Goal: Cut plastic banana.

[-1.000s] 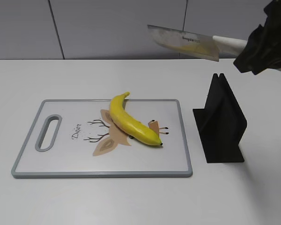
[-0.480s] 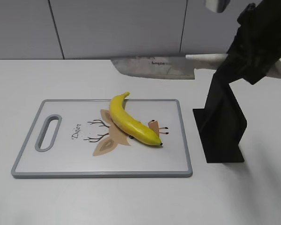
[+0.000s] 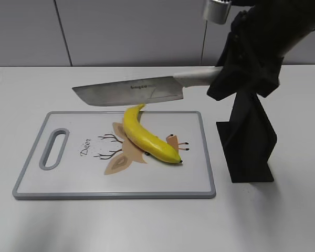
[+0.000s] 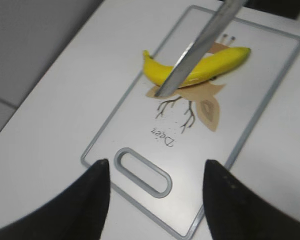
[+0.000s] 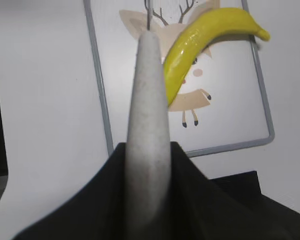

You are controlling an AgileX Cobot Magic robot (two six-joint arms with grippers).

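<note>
Now the knife [image 3: 128, 93], clamped by its pale handle in the right gripper [image 3: 220, 79], has swung down and leftward to hover over the plastic banana [image 3: 147, 136] lying mid cutting board [image 3: 37, 181] on the desk [image 3: 21, 94], still held high, with the black stand [image 3: 247, 142] close on the right and the spread-open left gripper [image 4: 155, 195] moving toward the blade from the board's handle end

Pale knife handle [image 5: 147, 130] in the right gripper [image 5: 147, 192], above plastic banana [image 5: 200, 42] on cutting board [image 5: 97, 100].

Test bench: bare white table [image 3: 52, 89], grey panelled wall [image 3: 121, 31].
</note>
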